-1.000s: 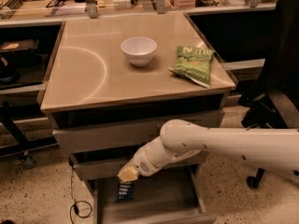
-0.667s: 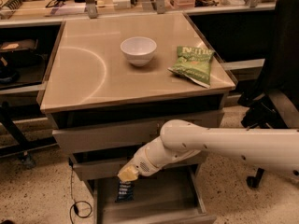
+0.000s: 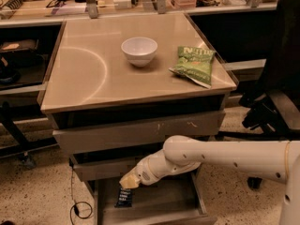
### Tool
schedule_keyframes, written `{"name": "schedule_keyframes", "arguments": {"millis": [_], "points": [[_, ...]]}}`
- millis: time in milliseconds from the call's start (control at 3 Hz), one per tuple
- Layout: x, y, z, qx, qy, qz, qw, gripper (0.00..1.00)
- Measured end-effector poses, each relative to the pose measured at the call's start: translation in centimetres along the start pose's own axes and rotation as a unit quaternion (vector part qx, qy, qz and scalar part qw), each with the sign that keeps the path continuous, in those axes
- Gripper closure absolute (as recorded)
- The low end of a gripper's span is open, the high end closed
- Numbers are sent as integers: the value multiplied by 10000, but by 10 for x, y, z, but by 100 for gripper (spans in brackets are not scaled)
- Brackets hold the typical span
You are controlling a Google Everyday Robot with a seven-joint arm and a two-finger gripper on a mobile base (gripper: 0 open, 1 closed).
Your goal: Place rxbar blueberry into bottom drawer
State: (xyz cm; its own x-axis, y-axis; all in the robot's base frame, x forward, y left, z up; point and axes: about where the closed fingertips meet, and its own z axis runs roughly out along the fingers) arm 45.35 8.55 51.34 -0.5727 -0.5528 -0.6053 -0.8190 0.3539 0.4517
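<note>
The rxbar blueberry [image 3: 124, 197], a small dark navy wrapper, is at the left of the open bottom drawer [image 3: 168, 205], low over or on its flat bottom. My gripper [image 3: 128, 181] reaches in from the right on a white arm and holds the bar by its top end. The bar is still gripped. The two upper drawers [image 3: 140, 132] are above the gripper; the middle one stands slightly out.
On the tabletop [image 3: 84, 78] stand a white bowl [image 3: 139, 50] and a green chip bag [image 3: 194, 65]. A black chair [image 3: 274, 107] stands to the right. A cable [image 3: 77, 209] lies on the floor at the left of the drawers.
The arm and gripper have sunk a little toward the bottom drawer, and the bar sits slightly lower with them.
</note>
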Motion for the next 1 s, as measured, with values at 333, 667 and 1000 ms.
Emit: {"name": "schedule_keyframes", "arguments": {"millis": [333, 667, 1000], "points": [[16, -29, 22, 63, -129, 263, 9995, 100], [16, -29, 22, 63, -130, 265, 9995, 100], [31, -44, 35, 191, -246, 640, 9975, 100]]}}
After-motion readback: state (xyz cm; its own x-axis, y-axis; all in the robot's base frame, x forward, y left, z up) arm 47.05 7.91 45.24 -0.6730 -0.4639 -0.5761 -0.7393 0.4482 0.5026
